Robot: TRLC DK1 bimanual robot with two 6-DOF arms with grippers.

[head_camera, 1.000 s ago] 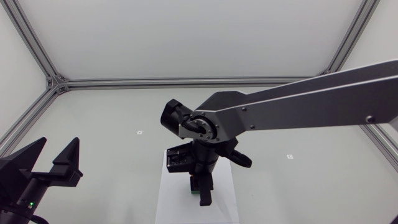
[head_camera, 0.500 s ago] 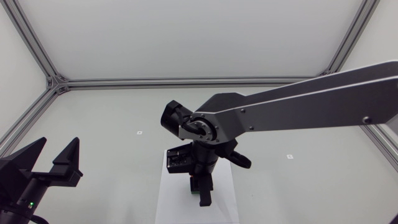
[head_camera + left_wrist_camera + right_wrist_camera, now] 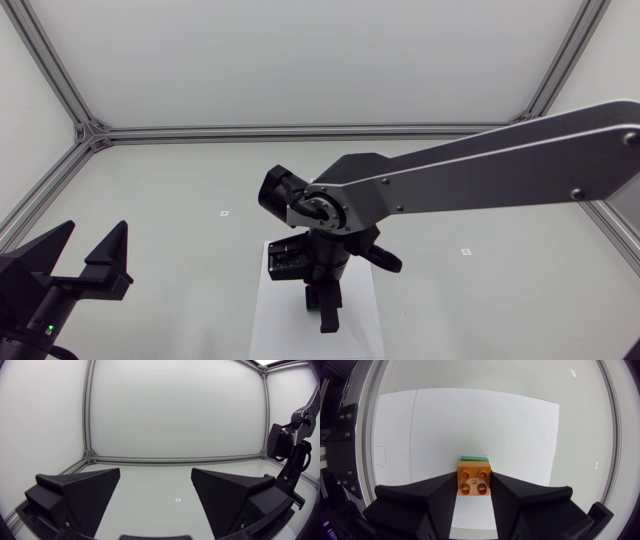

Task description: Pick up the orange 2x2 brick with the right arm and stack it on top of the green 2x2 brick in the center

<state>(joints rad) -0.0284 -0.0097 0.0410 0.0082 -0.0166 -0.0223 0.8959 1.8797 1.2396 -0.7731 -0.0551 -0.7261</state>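
Down a shade since a second ago, my right gripper (image 3: 474, 476) clamps the orange brick (image 3: 474, 479) directly over the green brick (image 3: 474, 456) on the white sheet (image 3: 470, 420). Pressing home and release appear left. My left gripper (image 3: 155, 472) gapes empty.

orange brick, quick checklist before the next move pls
1. Orange brick clamped in right hand: ok, one finger on each side.
2. Green brick in sight: ok, its edge shows just beyond the orange one.
3. Orange brick square over green brick: cannot tell, most of the green is hidden.
4. Bricks pressed together: cannot tell.
5. Left hand out of the way: ok, open and well off to the side.
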